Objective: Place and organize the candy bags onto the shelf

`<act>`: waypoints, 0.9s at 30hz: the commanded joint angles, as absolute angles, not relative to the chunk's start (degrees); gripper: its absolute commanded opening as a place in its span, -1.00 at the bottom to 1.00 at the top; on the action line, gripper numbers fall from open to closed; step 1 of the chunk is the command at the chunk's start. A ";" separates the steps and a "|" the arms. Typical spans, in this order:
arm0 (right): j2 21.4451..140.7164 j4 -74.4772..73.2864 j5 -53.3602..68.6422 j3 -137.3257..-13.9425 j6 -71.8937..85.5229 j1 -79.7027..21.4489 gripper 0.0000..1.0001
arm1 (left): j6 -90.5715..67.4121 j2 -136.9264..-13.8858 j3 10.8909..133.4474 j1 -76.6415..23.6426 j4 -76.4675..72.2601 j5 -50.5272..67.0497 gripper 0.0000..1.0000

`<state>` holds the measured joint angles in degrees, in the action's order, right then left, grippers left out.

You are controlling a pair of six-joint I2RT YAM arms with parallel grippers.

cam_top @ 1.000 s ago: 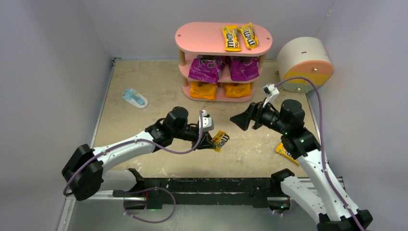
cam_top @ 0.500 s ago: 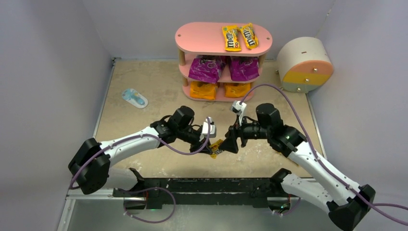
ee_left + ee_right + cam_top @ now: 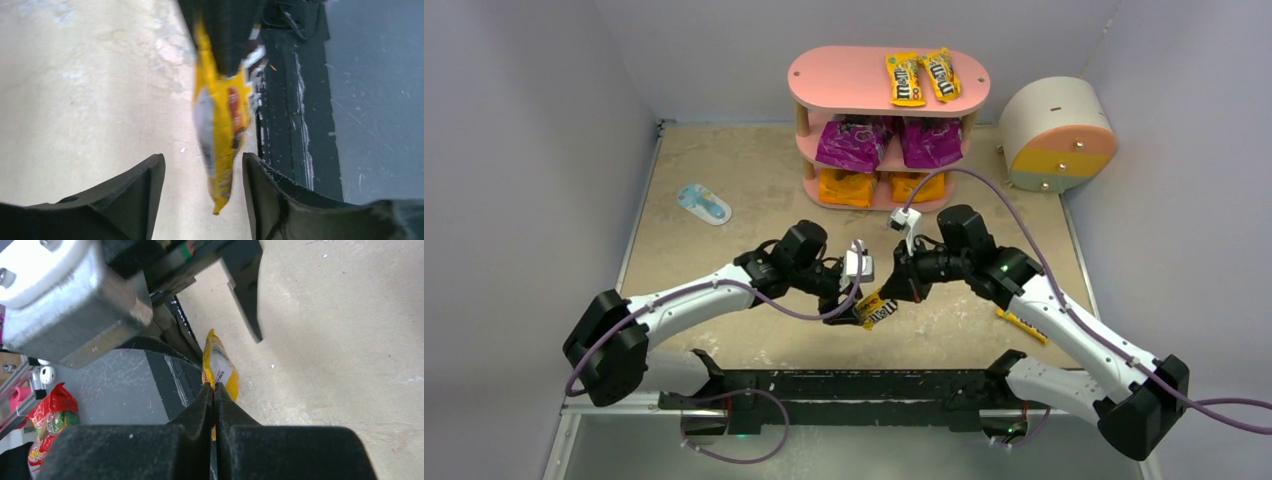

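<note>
Pale lilac walls box in a scuffed beige desk [image 3: 724, 160], and from my seat the overhead view has both arms meeting near its front middle. My right hand [image 3: 214, 390] is pinched tight on one end of the held packet [image 3: 220, 120], a slim yellow one. Its wrist view shows the two dark fingers pressed together with the wrapper's edge between them. My left hand [image 3: 202, 159] sits around the same packet with its fingers [image 3: 135, 190] spread apart, one on each side. From its wrist view I see a gap on both sides of the wrapper, so it grips nothing. The packet looks to be held off the desk, tilted, with its free end reaching in between those spread fingers.

At the back stands the pink shelf [image 3: 844, 75]. Two yellow packets [image 3: 904, 78] lie side by side on the right half of its top board. Two purple bags [image 3: 856, 145] fill the middle board, and two orange bags [image 3: 846, 188] sit on the bottom board. Another yellow one, the loose packet [image 3: 1022, 325], lies flat on the desk just beside my right arm, partly hidden by it.

A small blue-white packet [image 3: 704, 203] lies on the desk well left of the shelf. A round cream drawer unit [image 3: 1059, 130] with yellow and pink fronts stands to the right of the shelf, by the wall.
</note>
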<state>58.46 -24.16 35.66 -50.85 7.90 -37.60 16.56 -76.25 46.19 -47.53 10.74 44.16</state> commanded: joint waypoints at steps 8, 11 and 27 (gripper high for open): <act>54.02 -20.96 17.15 -59.23 26.43 -37.88 -1.00 | -12.69 -50.98 46.55 -47.29 10.73 -14.60 0.67; 53.96 -11.89 13.03 -59.73 33.02 -37.92 -1.00 | -17.78 -41.96 42.27 -47.29 9.31 -28.97 0.92; 76.13 28.92 -32.45 -80.57 43.73 -37.88 -1.00 | -28.21 -31.34 36.24 -47.37 14.26 -48.28 1.00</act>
<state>71.44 16.40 -11.33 -74.91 42.59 -37.65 -26.02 -29.69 35.73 -47.37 12.78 -44.77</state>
